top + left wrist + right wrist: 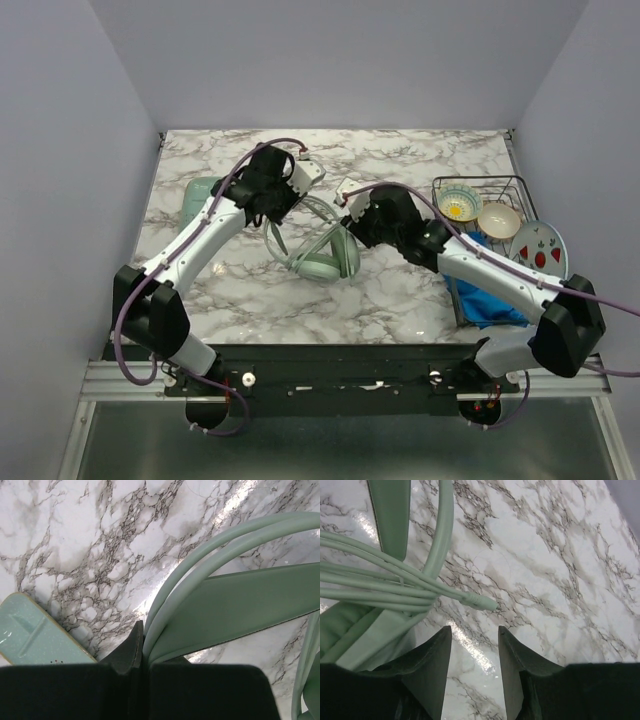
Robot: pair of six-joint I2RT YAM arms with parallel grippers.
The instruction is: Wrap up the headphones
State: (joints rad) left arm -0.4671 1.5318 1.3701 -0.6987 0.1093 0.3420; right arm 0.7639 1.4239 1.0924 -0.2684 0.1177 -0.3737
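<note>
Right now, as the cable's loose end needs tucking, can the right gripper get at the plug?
Probably yes: the right gripper is open and the cable plug sticks out in the air ahead of its fingertips, nothing between.

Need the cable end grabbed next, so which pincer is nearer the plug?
Right. The right pincer, open, hovers just short of the plug; the left pincer is shut on the headband, farther off.
</note>
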